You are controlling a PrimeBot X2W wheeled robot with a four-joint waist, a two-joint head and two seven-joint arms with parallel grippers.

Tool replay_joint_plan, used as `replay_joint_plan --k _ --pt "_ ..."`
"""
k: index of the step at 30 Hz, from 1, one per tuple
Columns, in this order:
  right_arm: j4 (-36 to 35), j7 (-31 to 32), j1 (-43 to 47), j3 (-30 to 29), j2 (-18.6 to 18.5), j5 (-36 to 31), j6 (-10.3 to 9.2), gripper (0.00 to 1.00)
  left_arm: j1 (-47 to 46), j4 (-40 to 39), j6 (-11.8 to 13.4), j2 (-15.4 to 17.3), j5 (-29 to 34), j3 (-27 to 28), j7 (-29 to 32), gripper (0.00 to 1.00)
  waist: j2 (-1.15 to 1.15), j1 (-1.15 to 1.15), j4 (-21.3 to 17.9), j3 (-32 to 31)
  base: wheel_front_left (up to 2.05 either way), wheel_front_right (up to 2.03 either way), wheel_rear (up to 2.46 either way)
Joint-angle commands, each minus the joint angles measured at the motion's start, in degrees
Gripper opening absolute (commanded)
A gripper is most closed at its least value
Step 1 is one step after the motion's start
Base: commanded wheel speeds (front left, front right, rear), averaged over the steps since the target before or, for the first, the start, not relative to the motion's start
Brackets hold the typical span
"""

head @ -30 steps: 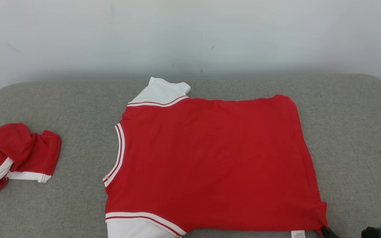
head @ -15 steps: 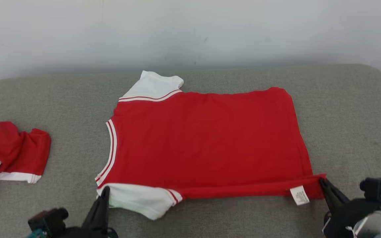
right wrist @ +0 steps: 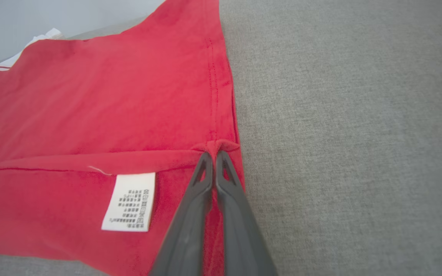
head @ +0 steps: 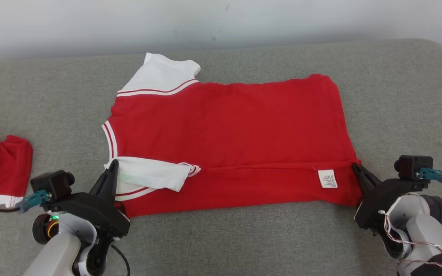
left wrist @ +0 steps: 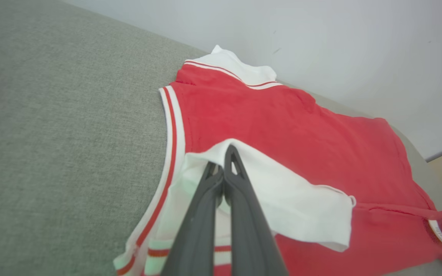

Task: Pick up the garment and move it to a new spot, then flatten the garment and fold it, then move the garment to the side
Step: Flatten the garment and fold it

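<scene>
The near edge of the garment (head: 228,122) has come farther over its body, with the jaws of the left gripper (head: 113,164) and right gripper (head: 355,166) clenched on it. The first fold looks underway; moving it aside remains.

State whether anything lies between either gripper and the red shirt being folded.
Nothing visible does. The left gripper grips the red shirt by its white sleeve; the right gripper grips its hem corner beside the care label.

The shirt (head: 228,126) is red with white sleeves and thin stripes — the couch (head: 397,96) is grey, the tag (head: 327,178) white.
</scene>
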Motion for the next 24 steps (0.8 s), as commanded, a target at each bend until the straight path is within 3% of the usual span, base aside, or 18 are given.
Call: replay_joint_plan --k 1,5,6,7,8,16,24 --pt "1.78 -1.24 -1.51 0.75 0.34 0.57 0.07 0.0 -1.59 2.27 -0.77 -0.49 0.82 -0.13 -0.71 0.0 -0.01 -0.01 -0.38 0.58 0.0 0.0 0.0" --pt "5.83 -4.36 -3.94 2.76 0.72 1.43 0.07 0.0 -3.92 7.65 -2.42 -1.34 1.42 -0.8 -1.94 0.0 -0.01 -0.01 -0.53 0.51 0.0 0.0 0.0" --pt "6.55 -5.34 -4.21 3.14 0.61 1.59 0.07 0.09 -4.18 8.45 -2.69 -1.45 1.91 -1.1 -2.54 0.14 -0.01 -0.01 -0.44 0.31 0.0 0.0 0.0" --pt "7.29 -6.54 -4.38 3.45 0.46 1.76 0.07 0.47 -4.31 9.3 -2.91 -1.65 2.29 -1.3 -3.37 0.46 -0.01 -0.01 -0.3 -0.05 0.0 0.0 0.0" --pt "8.06 -7.54 -4.47 3.87 0.37 2.06 0.07 1.0 -4.23 9.99 -3.15 -1.91 2.35 -1.25 -4.18 1.0 -0.01 -0.01 -0.17 -0.42 0.0 0.0 0.0" --pt "9.34 -14.71 -0.22 4.61 -1.78 3.74 0.07 1.0 2.0 7.77 -3.14 -3.11 3.66 -0.39 -9.25 1.0 -0.01 -0.01 1.18 -4.49 0.0 0.0 0.0" --pt "7.94 -14.92 4.85 3.7 -3.01 3.26 0.07 1.0 9.94 3.6 -1.34 -3.43 3.78 0.28 -9.94 1.0 -0.01 -0.01 1.72 -4.77 0.0 0.0 0.0"
